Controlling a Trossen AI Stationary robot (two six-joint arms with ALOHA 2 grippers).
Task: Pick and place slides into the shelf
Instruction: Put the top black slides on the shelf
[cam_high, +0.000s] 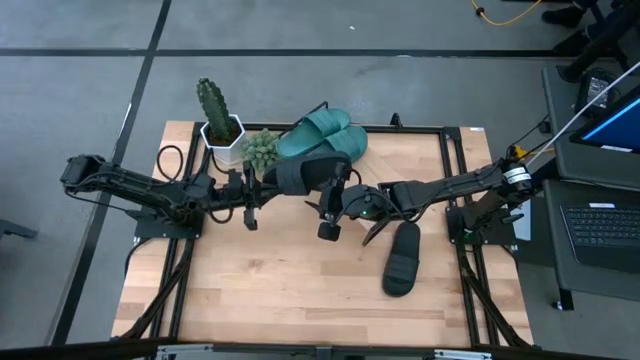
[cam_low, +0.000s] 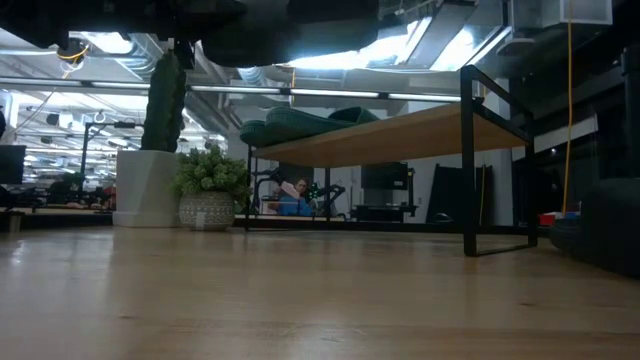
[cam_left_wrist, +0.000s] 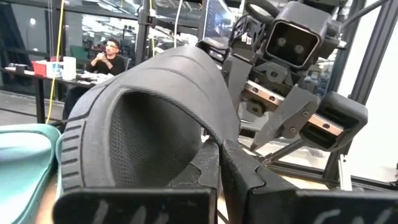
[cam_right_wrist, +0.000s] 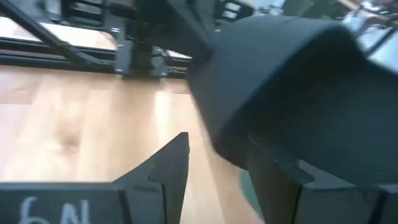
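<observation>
The left gripper was pinched shut on a black slide, matte with a mesh-lined broad strap, held mid-frame in the high view. The right gripper reached in beside it, fingers spread. Two teal slides sat on the slanted wood shelf; another black one lay lower right.
</observation>
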